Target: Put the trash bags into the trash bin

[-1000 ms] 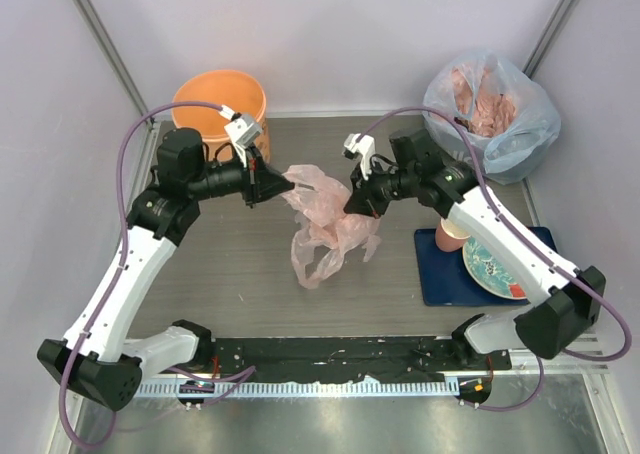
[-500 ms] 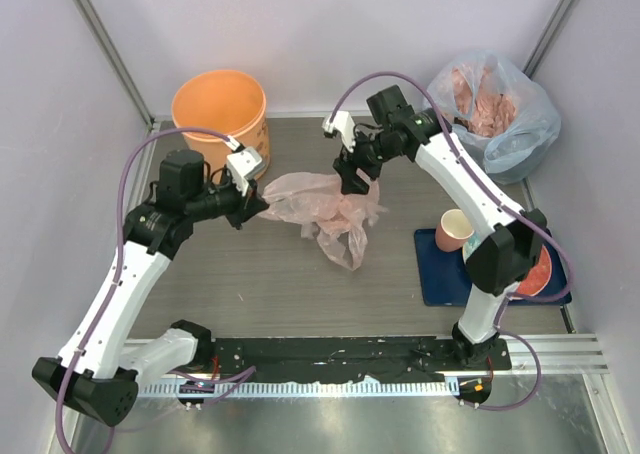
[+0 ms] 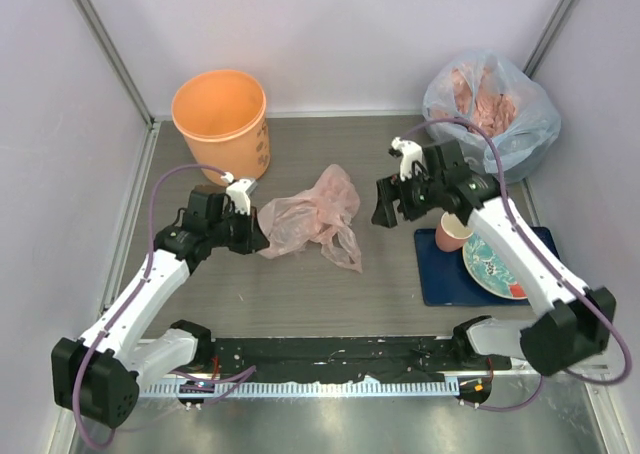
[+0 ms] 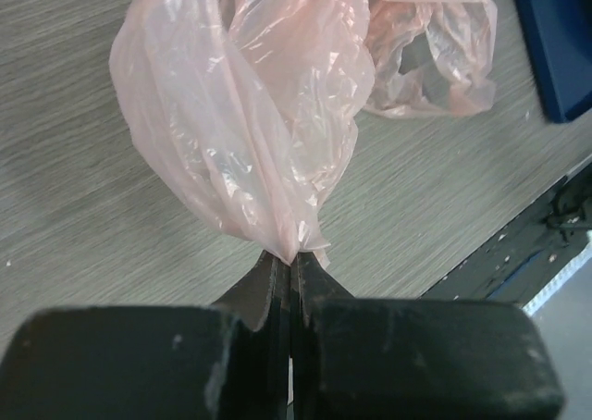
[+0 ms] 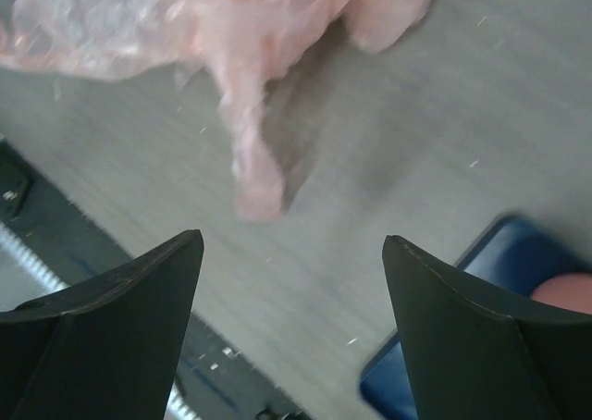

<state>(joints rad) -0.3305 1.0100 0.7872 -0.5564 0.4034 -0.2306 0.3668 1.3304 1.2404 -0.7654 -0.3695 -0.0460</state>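
Seeing left gripper pinched fully shut on a gathered corner of the trash bag, film fanning out from the fingertips over the wood-grain table. Confirmed in top view: gripper well above the table, clamped on the bag's left edge. Reading right gripper as wide open, nothing between the jaws, only bare table and a blurred strip of bag past the fingertips. From above, placing right gripper just right of the bag and apart from it, no contact. Finding trash bag crumpled and lying on the table mid-workspace, between the two grippers, none of it in the trash bin. Placing bin upright at the far left corner, mouth up, well apart from the bag, beyond the left arm. Noting bluish-clear sack stuffed with pink plastic at the far right corner. Also pink cup upright on the far left corner of the blue mat, just beside a patterned plate, both partly hidden under the right forearm. Can't read the faint lettering on the bag in any view.
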